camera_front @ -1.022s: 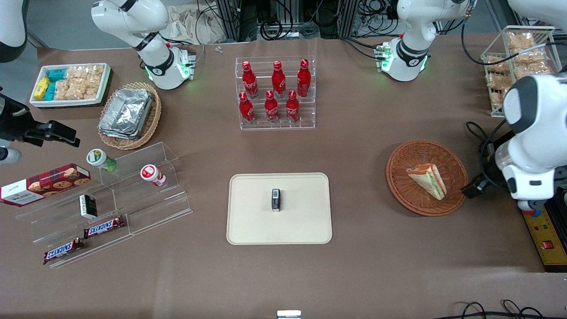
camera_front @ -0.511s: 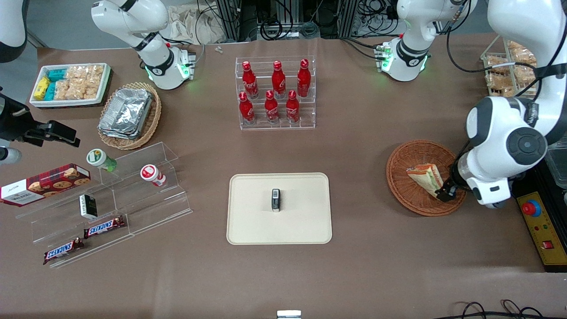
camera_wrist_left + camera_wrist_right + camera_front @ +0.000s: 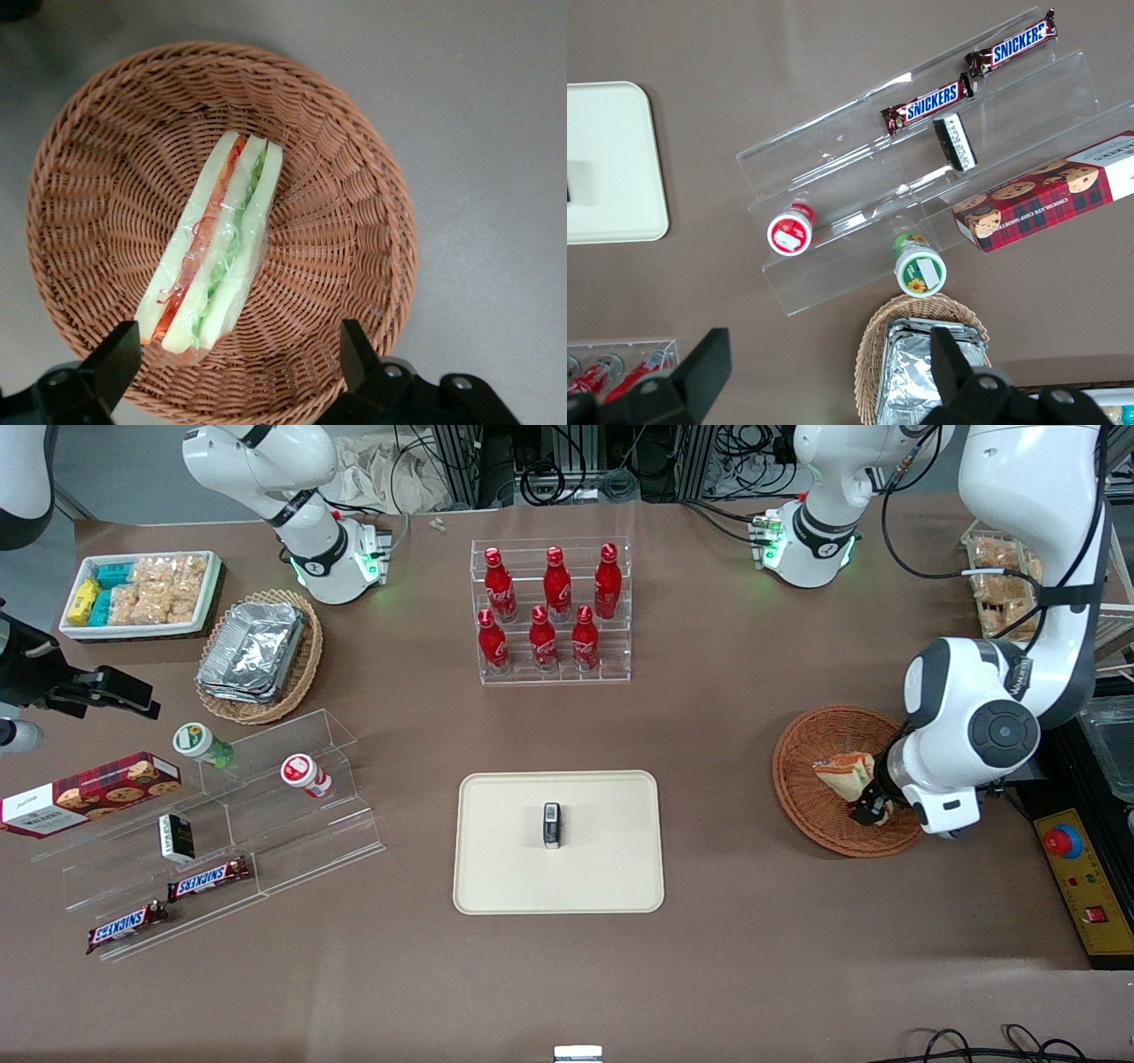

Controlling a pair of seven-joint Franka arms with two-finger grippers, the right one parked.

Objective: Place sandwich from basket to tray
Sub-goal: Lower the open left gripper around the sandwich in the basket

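The left arm's black two-finger gripper [image 3: 870, 808] has swung in over the round reddish-brown wicker basket [image 3: 819, 822], fingers spread, above its wrapped triangular sandwich [image 3: 215, 245].

My gripper [image 3: 239, 359] hangs over the basket [image 3: 811, 806], fingers spread wide, one fingertip [image 3: 120, 354] on each flank of the sandwich's [image 3: 217, 252] wide end, neither touching it. The sandwich lies in the basket [image 3: 354, 204], resting on one long edge across the middle of the weave. In the front view my gripper [image 3: 873, 808] covers the part of the sandwich [image 3: 842, 771] nearer the camera. The basket sits on the table [image 3: 726, 717] toward my arm's end. The tray [image 3: 496, 868] lies at the table's middle, well apart from the basket, with a small upright object [image 3: 552, 825] on it.
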